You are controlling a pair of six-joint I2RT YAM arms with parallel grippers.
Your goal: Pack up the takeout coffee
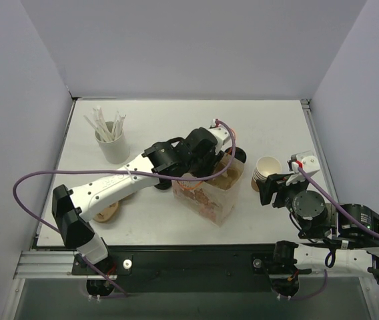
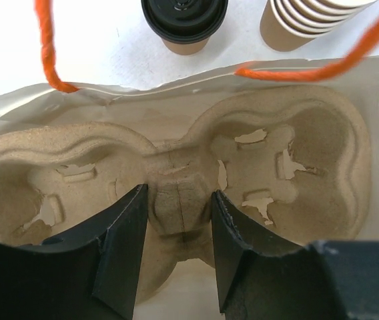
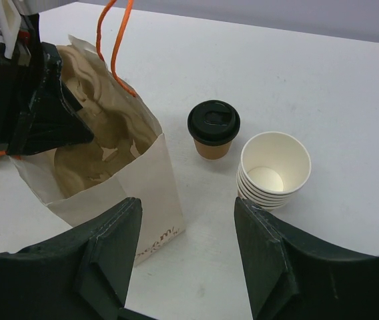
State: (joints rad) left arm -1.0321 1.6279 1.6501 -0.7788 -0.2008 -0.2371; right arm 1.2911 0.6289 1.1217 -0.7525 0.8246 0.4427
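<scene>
While left hand grips carrier, takeout coffee stands beyond.

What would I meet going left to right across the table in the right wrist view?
Paper bag with the cup tray inside → coffee cup with black lid → stack of lidless cups.

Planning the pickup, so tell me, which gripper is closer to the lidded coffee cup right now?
Left. The left gripper holds the cup carrier in the paper bag, right next to the takeout coffee. The right gripper hangs open farther right, by the cup stack.
</scene>
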